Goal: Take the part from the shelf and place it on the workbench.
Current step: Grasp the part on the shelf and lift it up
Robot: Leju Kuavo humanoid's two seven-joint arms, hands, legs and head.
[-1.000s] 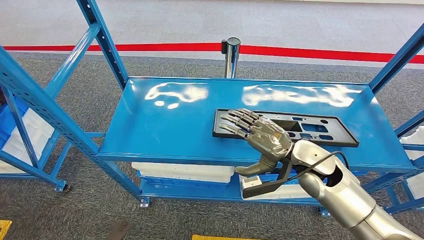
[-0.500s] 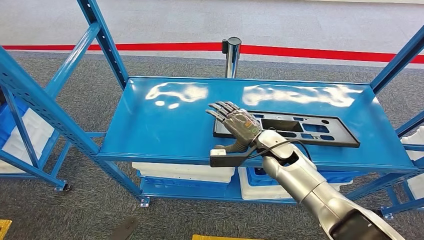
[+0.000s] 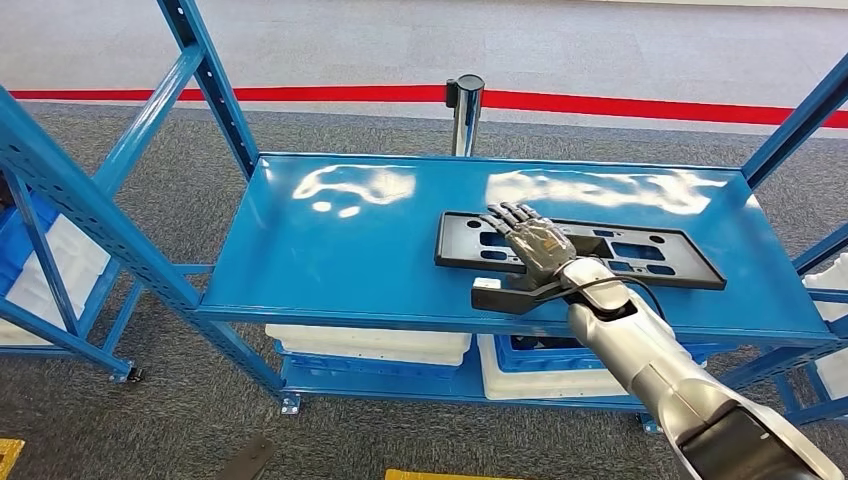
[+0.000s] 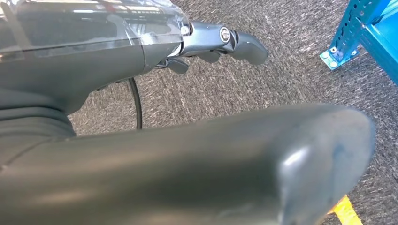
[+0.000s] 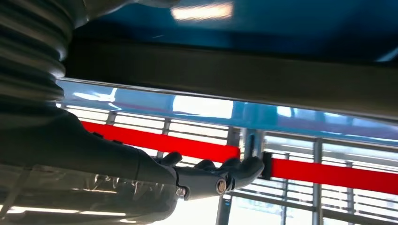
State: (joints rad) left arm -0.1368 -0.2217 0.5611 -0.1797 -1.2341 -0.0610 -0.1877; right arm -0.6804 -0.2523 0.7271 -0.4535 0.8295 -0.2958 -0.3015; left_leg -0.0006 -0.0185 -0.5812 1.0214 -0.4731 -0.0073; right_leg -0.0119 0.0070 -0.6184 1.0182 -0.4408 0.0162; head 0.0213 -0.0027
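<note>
A flat black part (image 3: 655, 263) with several cut-outs lies on the blue shelf (image 3: 340, 250), right of its middle. My right hand (image 3: 528, 240) reaches in from the lower right, fingers stretched out flat over the part's left portion, holding nothing. From the right wrist view, the part's dark edge (image 5: 225, 70) runs across the picture, and the hand's fingers (image 5: 211, 177) stay straight with a gap to it. My left hand (image 4: 220, 40) hangs over grey carpet with loosely spread fingers and nothing in it.
Blue uprights frame the shelf, with another blue rack (image 3: 80, 210) at the left. White bins (image 3: 370, 345) sit on the lower level. A chrome post (image 3: 463, 110) with a red barrier belt (image 3: 300, 94) stands behind the shelf.
My right hand swung left off the part's end, then came back right and farther forward over the part. The part has shifted slightly right and toward the back of the shelf.
</note>
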